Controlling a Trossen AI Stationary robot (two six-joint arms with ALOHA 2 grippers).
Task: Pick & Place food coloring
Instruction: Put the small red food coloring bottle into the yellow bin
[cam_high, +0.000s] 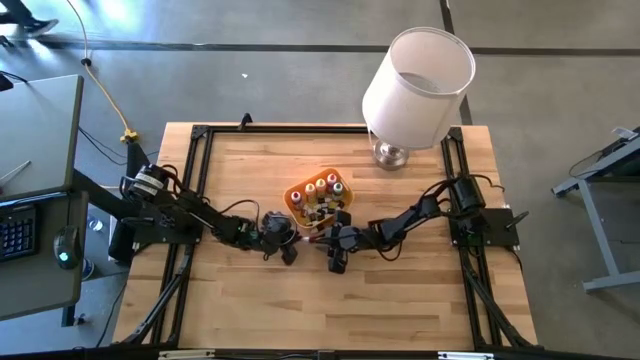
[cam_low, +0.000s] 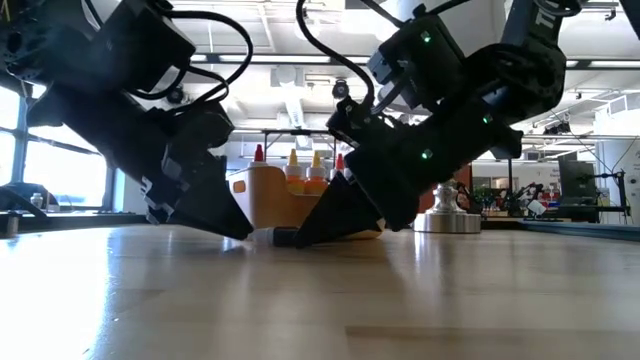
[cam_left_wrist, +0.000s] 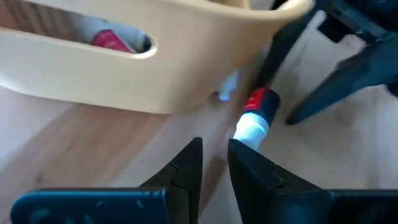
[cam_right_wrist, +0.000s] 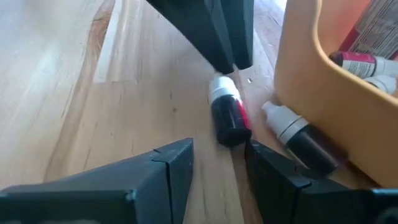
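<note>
Bottle (cam_right_wrist: 229, 112) lying beside the tray (cam_right_wrist: 305, 93) looks light, slick, roll-prone; both hands, left hand (cam_left_wrist: 214, 158) part shut and right hand (cam_right_wrist: 217, 162) part open, should pinch mid-body.

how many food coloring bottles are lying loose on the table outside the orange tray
2. One dark bottle with a red label lies on the wood between both arms' fingertips. A second dark bottle lies against the orange tray's wall. Others may be hidden behind the arms.

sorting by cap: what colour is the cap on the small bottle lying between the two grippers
White, on the small dark-and-red bottle; the right wrist view shows it best.
</note>
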